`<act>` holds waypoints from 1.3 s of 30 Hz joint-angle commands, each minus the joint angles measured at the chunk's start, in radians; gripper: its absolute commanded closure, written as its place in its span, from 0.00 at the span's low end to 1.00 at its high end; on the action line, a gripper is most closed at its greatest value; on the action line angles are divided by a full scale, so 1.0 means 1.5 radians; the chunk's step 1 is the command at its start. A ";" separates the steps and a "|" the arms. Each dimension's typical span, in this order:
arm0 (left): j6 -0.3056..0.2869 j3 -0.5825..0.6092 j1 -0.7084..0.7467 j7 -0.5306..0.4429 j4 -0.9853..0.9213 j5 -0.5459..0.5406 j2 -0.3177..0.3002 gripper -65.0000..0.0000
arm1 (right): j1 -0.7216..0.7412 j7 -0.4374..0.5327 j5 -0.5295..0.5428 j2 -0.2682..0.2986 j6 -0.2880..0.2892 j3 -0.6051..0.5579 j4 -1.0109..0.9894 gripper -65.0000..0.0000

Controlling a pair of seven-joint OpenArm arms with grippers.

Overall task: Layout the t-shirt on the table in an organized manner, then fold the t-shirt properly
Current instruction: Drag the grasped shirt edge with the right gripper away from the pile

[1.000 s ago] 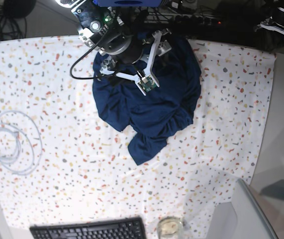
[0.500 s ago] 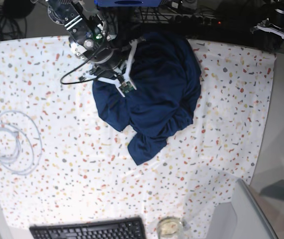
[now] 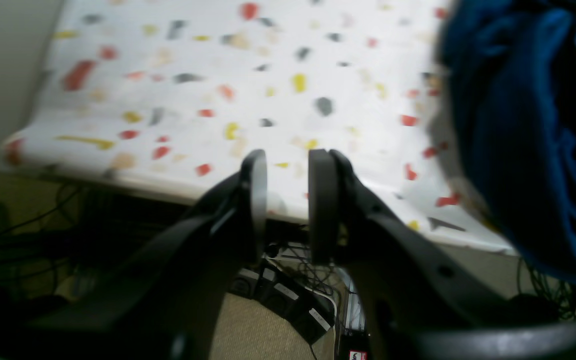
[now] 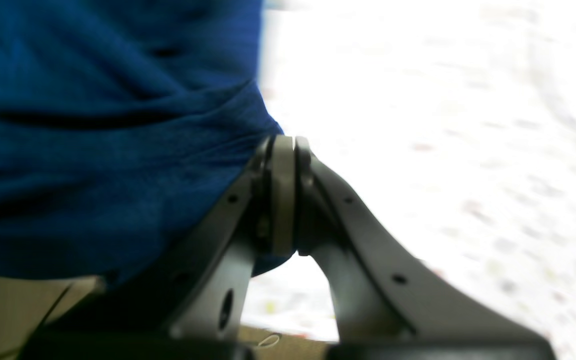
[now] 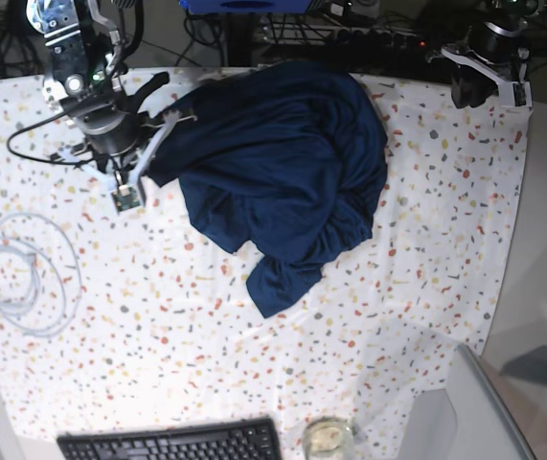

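Fingers (image 4: 283, 195), right: clenched on large dark navy soft t-shirt (image 5: 292, 163), edge now dragged toward upper left; spreading under way. Fingers (image 3: 258, 195), left: slightly parted, empty, over speckled white table (image 5: 426, 240) edge.

The surface (image 5: 426, 240) wears a white cloth flecked red, yellow and grey. On it lies the crumpled navy t-shirt (image 5: 292, 172), bunched toward the far middle, one part drawn out leftward. A coil of pale cable (image 5: 24, 273) rests at the left edge. A black keyboard (image 5: 172, 443) and a small glass dish (image 5: 328, 437) sit along the near edge.
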 commanded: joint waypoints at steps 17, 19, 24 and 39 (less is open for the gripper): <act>0.003 -0.011 0.004 -0.017 0.007 -0.001 -0.009 0.78 | -0.055 0.035 -0.001 0.007 0.000 -0.037 0.064 0.36; 0.003 -0.011 -0.011 -0.014 0.004 0.000 -0.009 0.78 | -0.033 0.048 -0.002 0.008 0.000 -0.120 0.050 0.38; 0.003 -0.011 -0.015 -0.014 0.008 0.000 -0.009 0.78 | 0.054 0.027 0.001 0.001 -0.003 -0.272 -0.039 0.41; 0.003 -0.011 -0.015 -0.014 0.003 0.000 -0.009 0.78 | 0.151 0.027 0.002 -0.057 0.000 -0.241 -0.198 0.49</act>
